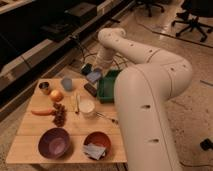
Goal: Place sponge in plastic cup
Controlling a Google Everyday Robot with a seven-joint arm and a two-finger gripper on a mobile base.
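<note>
Well, the plastic cup (66, 83) stands on the tabletop (30, 145) just left of the gripper (92, 74), which looks clamped on the bluish sponge (95, 77), lifted clear, presumably for carrying over; a green bin (106, 92) sits right.

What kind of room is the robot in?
Probably an office or lab: office chairs on wheels stand on the hard floor, cables trail behind the wooden table, and the robot's tool hangs over the table's far edge.
</note>
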